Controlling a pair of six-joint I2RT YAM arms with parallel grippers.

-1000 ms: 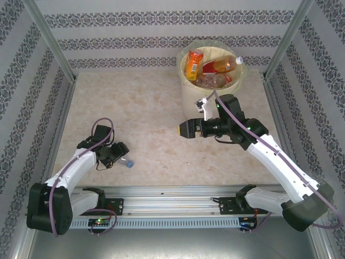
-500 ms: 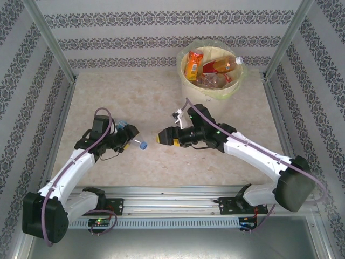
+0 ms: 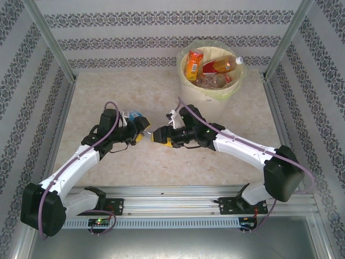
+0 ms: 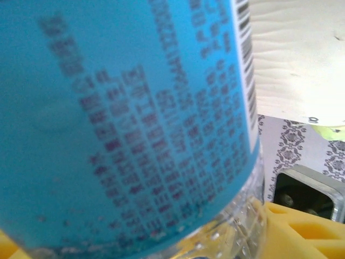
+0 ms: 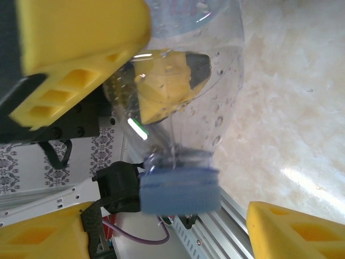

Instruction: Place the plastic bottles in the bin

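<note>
Nearing its end, the job looks mostly done: at least three bottles (image 3: 218, 66) lie in the bin (image 3: 195, 100), which stands at the far edge of the table (image 3: 108, 91), a little right of centre. One blue-labelled bottle (image 3: 135, 116) is left, held in the air over the middle of the table, nearer its near edge, and it has yet to reach the bin. The left pincer (image 3: 135, 126) is clenched on its body. The right pincer (image 3: 157, 135) straddles the cap end, but I cannot tell whether it grips. The bottle is thin clear plastic with droplets inside, a glossy label (image 4: 108, 108) with dark print and a barcode, and a ribbed blue cap (image 5: 180, 189). The yellow pads (image 5: 81, 32) are blocky and slotted. The table is pale and marbled, and a wrinkled translucent bag (image 3: 237, 81) folds over the round bin's rim.
</note>
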